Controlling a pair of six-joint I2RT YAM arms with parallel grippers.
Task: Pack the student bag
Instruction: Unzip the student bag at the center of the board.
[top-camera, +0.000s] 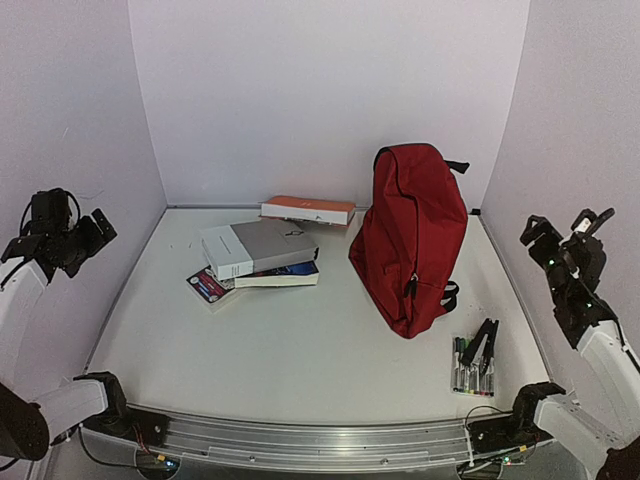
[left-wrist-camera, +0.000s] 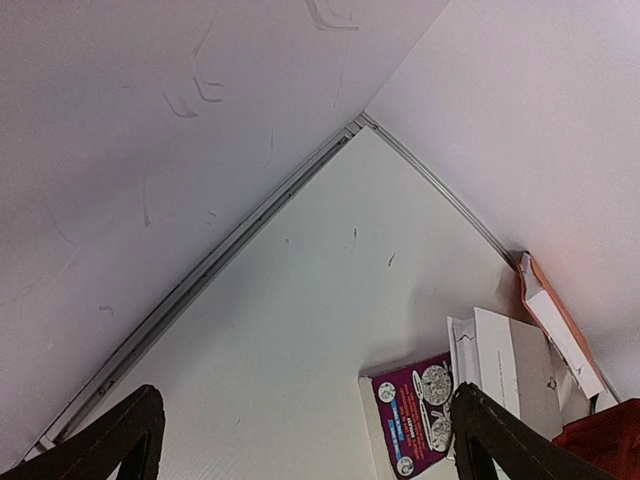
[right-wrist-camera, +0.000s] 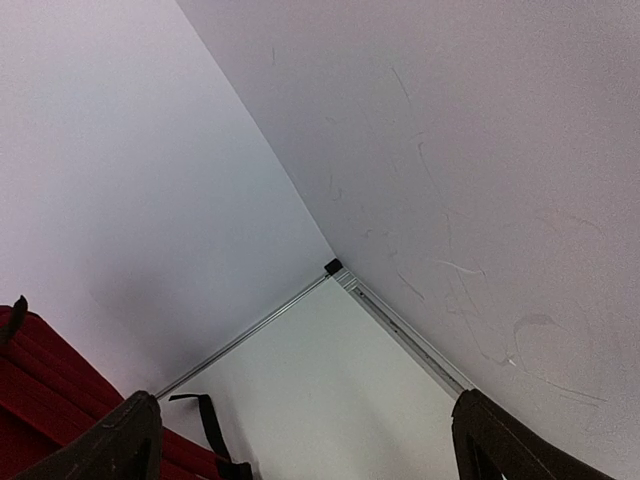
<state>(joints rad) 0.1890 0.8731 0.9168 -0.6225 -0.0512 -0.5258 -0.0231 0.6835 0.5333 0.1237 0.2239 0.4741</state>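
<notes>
Evidently nothing is packed yet. From above, your student bag (top-camera: 410, 240) stands upright, soft red fabric, right of the flat stacked books (top-camera: 258, 250), with slim markers (top-camera: 474, 360) near it. On the left wrist view, the left gripper (left-wrist-camera: 305, 420) is spread and empty, a glossy purple cover (left-wrist-camera: 412, 412) in sight. On the right wrist view, the right gripper (right-wrist-camera: 305, 420) is likewise spread, the bag at its left.

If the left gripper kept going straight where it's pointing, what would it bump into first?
Probably the bare white tabletop, near the far left corner. The open left gripper aims to the side of the purple-covered book, so it likely misses it. Depth is hard to judge.
</notes>
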